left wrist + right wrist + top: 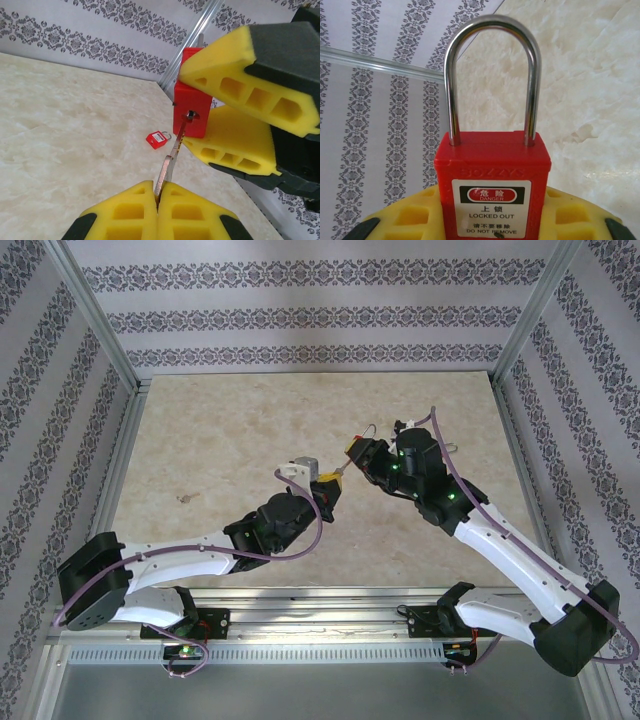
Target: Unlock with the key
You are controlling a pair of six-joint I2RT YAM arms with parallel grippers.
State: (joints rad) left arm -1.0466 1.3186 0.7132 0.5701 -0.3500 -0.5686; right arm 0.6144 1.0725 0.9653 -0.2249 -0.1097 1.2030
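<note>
My right gripper (492, 222) is shut on a red padlock (492, 167) with a "LOCKED OUT" label. Both legs of its silver shackle (492, 30) sit in the body. In the left wrist view the padlock (192, 105) hangs between the right gripper's yellow fingers (235, 65) with its underside facing me. My left gripper (157, 195) is shut on the key (172, 155). The metal blade slants up and its tip is at the keyhole (190, 116). The key's head is only partly between the pads. From above, both grippers (328, 485) (360, 455) meet over mid-table.
A second small red padlock (159, 139) lies flat on the marble tabletop (75, 140) beyond the key. A small dark speck (185, 498) lies on the table's left part. Patterned walls and metal frame posts (525, 315) enclose the table.
</note>
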